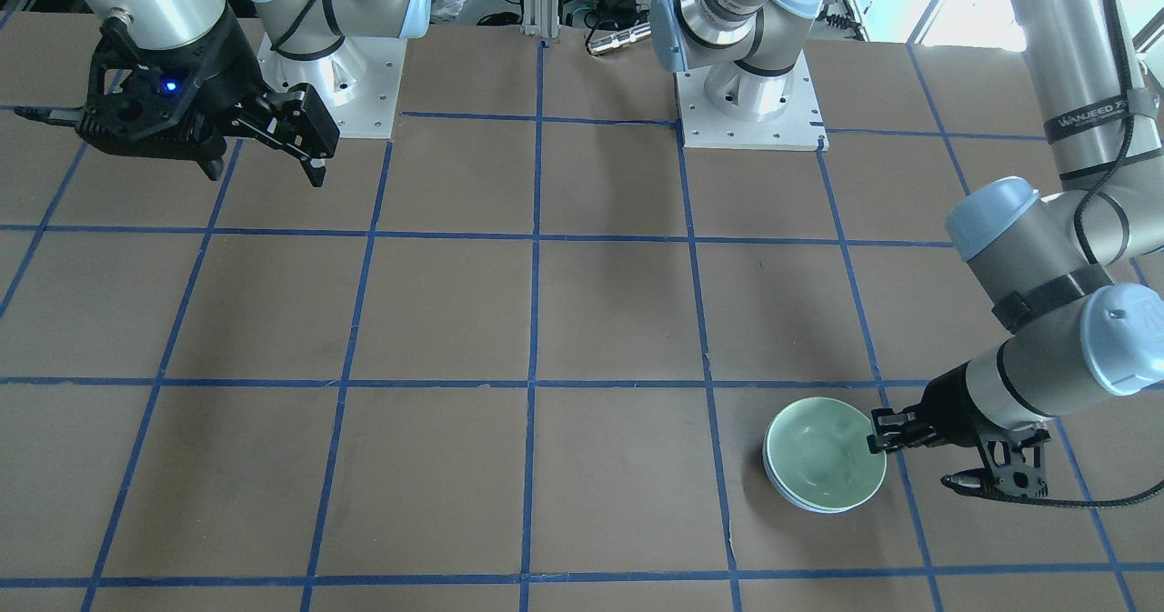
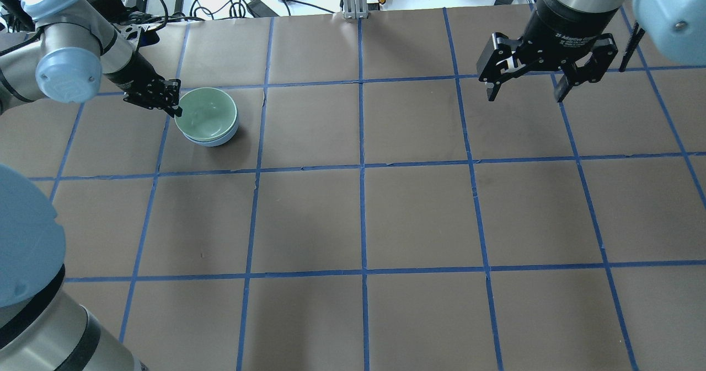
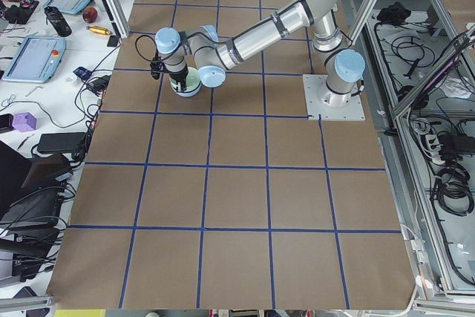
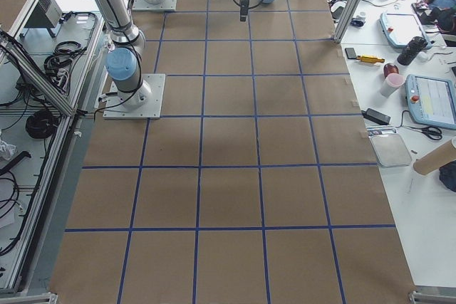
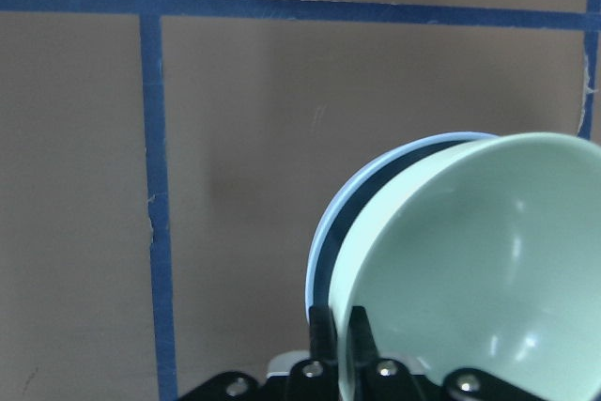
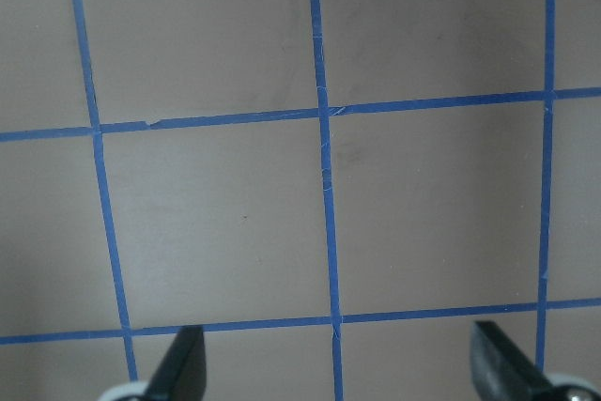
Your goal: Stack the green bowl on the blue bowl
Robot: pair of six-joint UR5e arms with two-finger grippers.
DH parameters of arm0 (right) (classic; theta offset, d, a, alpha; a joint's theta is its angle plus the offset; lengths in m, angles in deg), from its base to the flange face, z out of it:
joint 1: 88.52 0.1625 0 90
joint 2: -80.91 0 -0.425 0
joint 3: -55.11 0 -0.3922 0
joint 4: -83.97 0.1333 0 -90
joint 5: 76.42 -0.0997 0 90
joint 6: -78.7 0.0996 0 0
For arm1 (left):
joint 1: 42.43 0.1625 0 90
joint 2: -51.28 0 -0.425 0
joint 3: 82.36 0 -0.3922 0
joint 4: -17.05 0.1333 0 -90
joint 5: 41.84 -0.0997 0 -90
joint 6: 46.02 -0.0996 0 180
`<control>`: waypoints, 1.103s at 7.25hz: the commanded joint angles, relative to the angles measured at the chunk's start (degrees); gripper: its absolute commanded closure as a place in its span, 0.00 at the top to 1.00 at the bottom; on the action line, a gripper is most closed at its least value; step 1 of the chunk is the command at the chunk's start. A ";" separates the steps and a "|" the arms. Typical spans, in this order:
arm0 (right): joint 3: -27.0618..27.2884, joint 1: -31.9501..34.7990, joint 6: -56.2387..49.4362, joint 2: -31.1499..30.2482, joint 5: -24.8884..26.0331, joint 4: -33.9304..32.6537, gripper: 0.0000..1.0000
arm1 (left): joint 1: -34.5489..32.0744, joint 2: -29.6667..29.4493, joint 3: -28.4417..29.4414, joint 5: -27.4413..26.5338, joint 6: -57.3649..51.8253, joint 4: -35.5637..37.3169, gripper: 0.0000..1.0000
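One green bowl (image 2: 205, 112) in blue bowl (image 2: 215, 141) | left hand (image 2: 175, 109) clamps rim | right hand (image 2: 525, 96) released

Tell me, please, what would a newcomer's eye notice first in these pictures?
First the green bowl, nested in the blue bowl at the upper left of the overhead view, on the brown table with its blue tape grid. The left gripper pinches the green bowl's rim; the right gripper hangs open above bare table at the upper right.
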 commanded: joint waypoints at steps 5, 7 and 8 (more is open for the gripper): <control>0.00 0.00 0.00 0.00 0.00 0.00 1.00 | -6.64 11.17 3.27 -8.75 0.70 -11.99 1.00; 0.00 0.00 0.00 0.00 0.00 0.00 1.00 | -12.02 18.47 6.88 -9.23 7.27 -22.39 1.00; 0.00 0.00 0.00 0.00 0.00 0.00 1.00 | -13.87 21.64 6.28 -9.05 7.56 -22.86 1.00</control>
